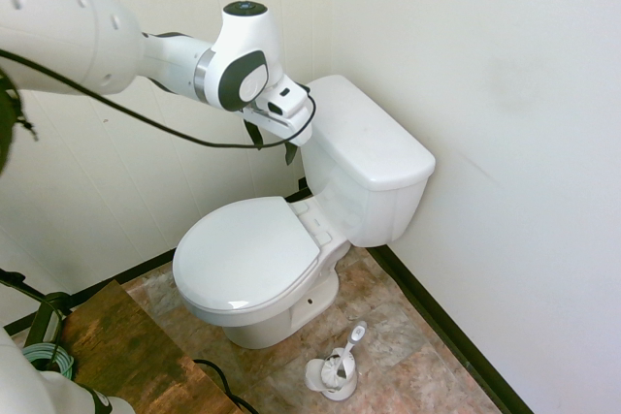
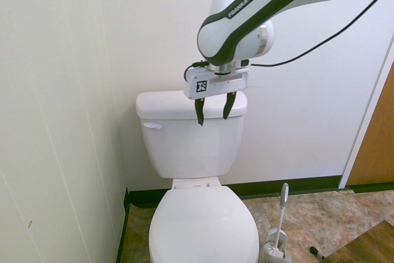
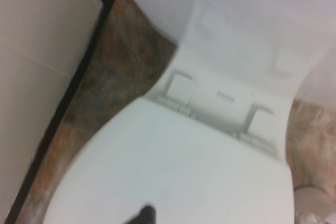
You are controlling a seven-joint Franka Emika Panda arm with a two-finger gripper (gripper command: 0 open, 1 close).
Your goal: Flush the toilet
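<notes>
In the second exterior view, a plain white panelled wall (image 2: 55, 121) fills the left side, running down to a dark baseboard (image 2: 126, 214) in the corner. Next comes the large white glossy ceramic toilet (image 2: 191, 146), set against the back wall: its small white flush lever (image 2: 152, 125) sits on the upper left of the tank front, the boxy tank carries a flat lid, and the oval seat lid (image 2: 203, 226) lies closed below it. Above and in front of the tank lid, right of the lever and clearly apart from it, hangs the white robot arm's two-finger gripper (image 2: 213, 108), pointing straight down with its dark fingers (image 2: 199, 111) spread wide and nothing between them. Further right, a small white toilet brush (image 2: 278, 232) stands in its holder on the mottled brown stone-pattern floor (image 2: 320, 220), just beside the bowl, and a strip of brown wooden door (image 2: 377, 146) shows at the right edge. In the first exterior view the gripper (image 1: 273, 142) hangs just off the tank's lever end. The wrist view looks blurrily down on the seat hinges (image 3: 181, 88), closed lid and the floor beside them.
</notes>
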